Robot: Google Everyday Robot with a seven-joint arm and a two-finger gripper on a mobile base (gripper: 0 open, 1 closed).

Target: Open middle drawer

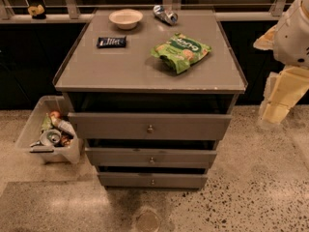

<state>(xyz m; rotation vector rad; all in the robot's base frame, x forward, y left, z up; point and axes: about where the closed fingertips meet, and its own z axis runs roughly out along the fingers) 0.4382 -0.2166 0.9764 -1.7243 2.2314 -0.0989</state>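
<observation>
A grey cabinet with three stacked drawers stands in the middle of the camera view. The middle drawer (151,157) has a flat grey front with a small round metal knob (151,160) at its centre. It sits between the taller top drawer (149,125) and the narrower bottom drawer (152,180). All three fronts stand stepped out from the cabinet body, the top one furthest. My arm comes in at the right edge, and the gripper (273,111) hangs to the right of the cabinet, well apart from the knob, higher than the cabinet top.
On the cabinet top (120,76) lie a white bowl (125,18), a tipped can (165,14), a dark snack bar (111,42) and a green chip bag (181,51). A clear plastic bin (48,134) of rubbish stands on the floor at the left. Dark windows lie behind.
</observation>
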